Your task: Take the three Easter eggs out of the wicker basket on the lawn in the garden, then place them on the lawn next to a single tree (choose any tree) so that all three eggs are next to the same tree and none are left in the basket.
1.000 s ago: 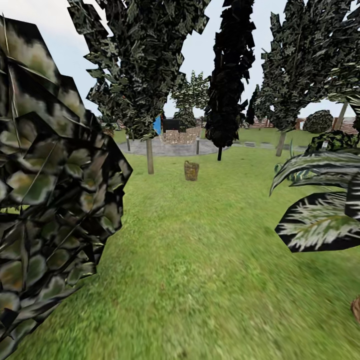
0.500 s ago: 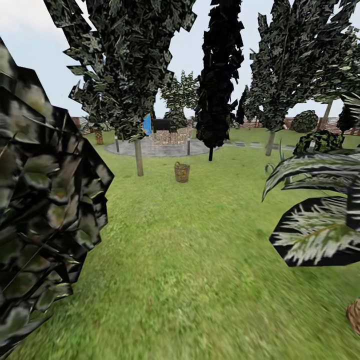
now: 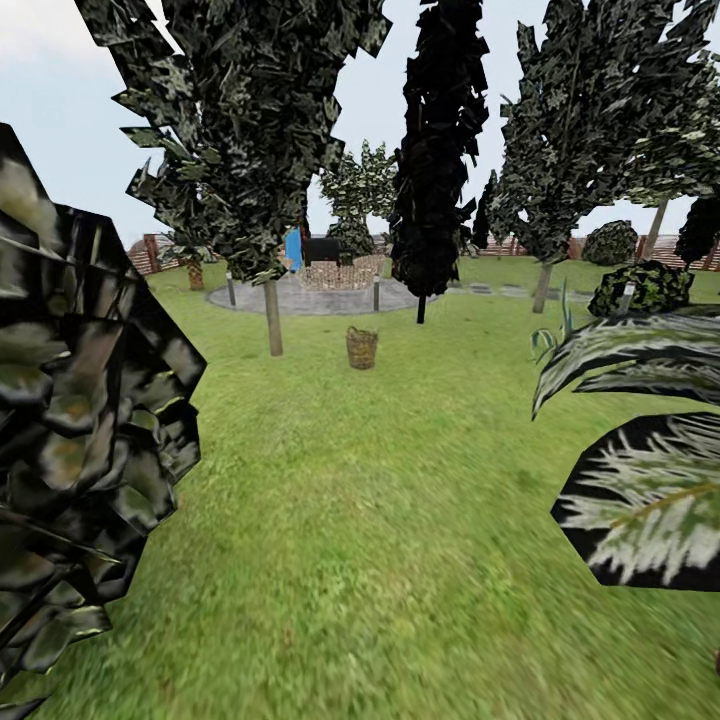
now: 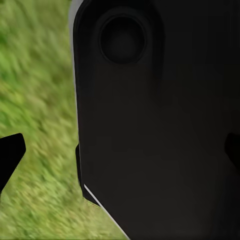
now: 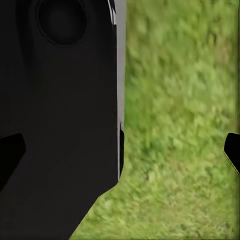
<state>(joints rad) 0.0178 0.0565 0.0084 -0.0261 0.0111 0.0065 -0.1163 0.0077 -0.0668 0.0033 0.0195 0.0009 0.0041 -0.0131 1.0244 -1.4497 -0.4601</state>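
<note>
Far ahead in the head view, the small brown wicker basket [image 3: 361, 347] stands upright on the lawn [image 3: 380, 520]. The eggs cannot be made out at this distance. A tree [image 3: 272, 318] with a pale straight trunk rises just left of the basket, and another pale-trunked tree [image 3: 541, 288] stands farther right. In the left wrist view my left gripper [image 4: 120, 152] is open, its dark fingertips [image 4: 10, 155] at the picture's edges over grass and a black part of the robot's body. My right gripper [image 5: 120, 152] is open the same way, holding nothing.
Big blocky foliage [image 3: 80, 420] crowds the near left, and striped palm-like leaves [image 3: 640, 500] reach in from the near right. A near-black tree [image 3: 440, 150] with a thin dark trunk stands behind the basket. Beyond lie a grey round patio [image 3: 320, 297] and a brown fence [image 3: 150, 252].
The whole head view has shifted as the camera moved: the basket sits slightly further left and lower in the picture, and the left foliage takes up less of it.
</note>
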